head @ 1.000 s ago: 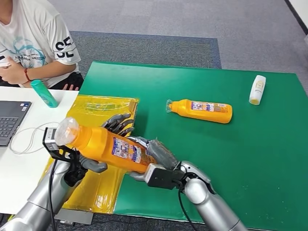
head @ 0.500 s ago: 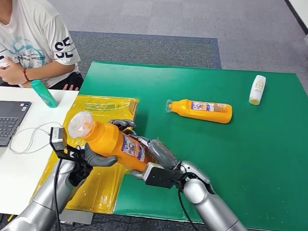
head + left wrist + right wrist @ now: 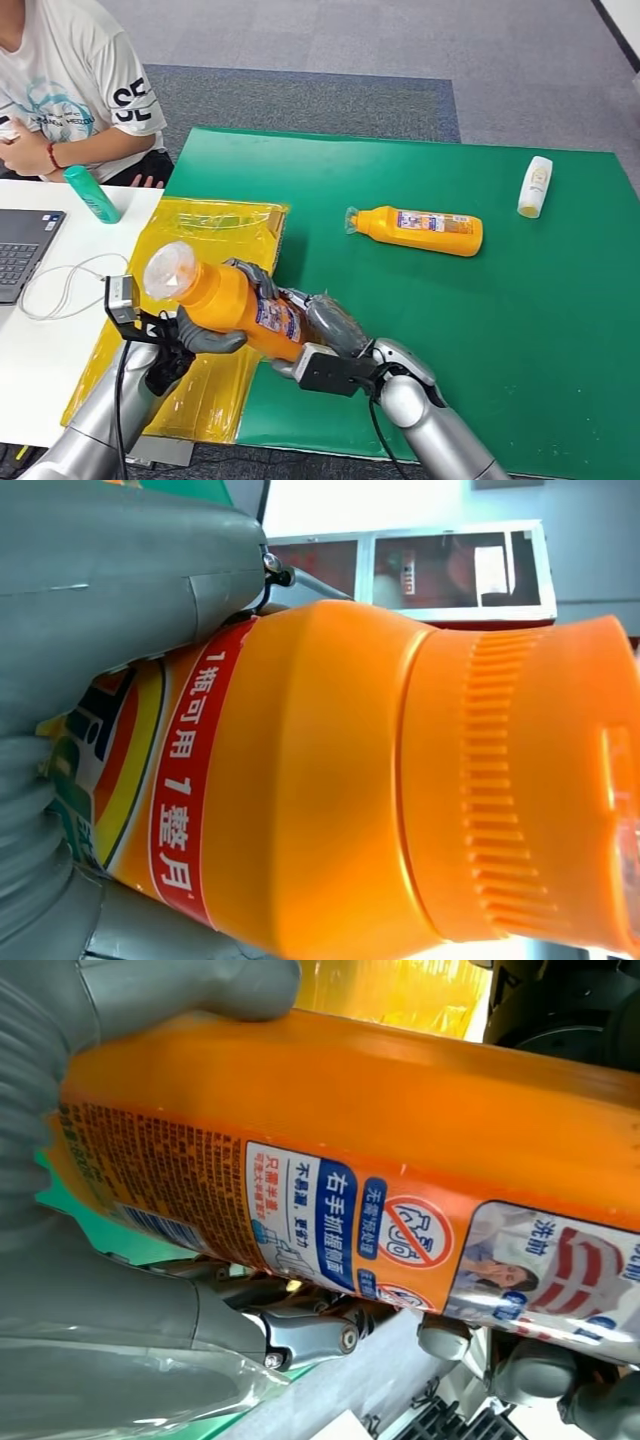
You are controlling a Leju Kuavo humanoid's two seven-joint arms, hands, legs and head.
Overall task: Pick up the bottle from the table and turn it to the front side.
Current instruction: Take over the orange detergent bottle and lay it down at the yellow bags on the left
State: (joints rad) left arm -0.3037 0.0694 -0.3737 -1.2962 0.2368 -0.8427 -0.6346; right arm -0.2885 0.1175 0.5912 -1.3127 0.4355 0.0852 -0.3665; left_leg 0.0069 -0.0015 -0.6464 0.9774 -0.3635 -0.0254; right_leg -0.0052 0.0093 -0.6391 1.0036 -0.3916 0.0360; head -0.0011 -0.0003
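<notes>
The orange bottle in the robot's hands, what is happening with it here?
The robot holds one orange bottle off the table with both hands. The left hand grips it near the neck, and the right hand holds its lower end, with the cap pointing to the robot's left. A second orange bottle and a small white bottle lie on the green table. A person in a white shirt sits at the white desk beside it.
</notes>
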